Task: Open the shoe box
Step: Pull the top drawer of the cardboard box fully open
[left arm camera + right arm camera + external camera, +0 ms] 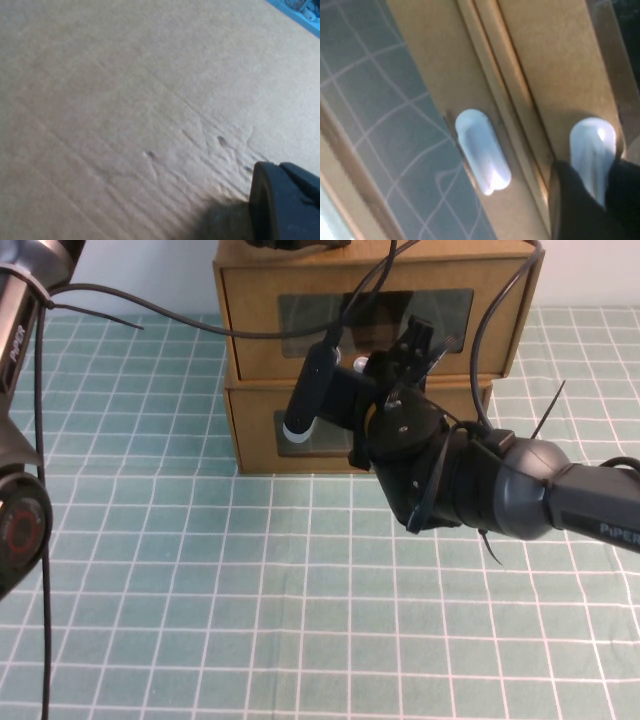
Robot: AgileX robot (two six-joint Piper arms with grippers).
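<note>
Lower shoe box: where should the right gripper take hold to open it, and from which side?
On the lower shoe box, probably the front panel's top edge, from the robot's side: it faces front like a drawer. Right gripper is open there; left gripper is near cardboard.

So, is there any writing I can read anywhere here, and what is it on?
"PiPER": on the left arm, running along it.
"PiPER": on the right arm.
No print shows on the boxes.
No lettering shows on the right gripper, open at the boxes' front, nor on the left gripper, close over cardboard.
</note>
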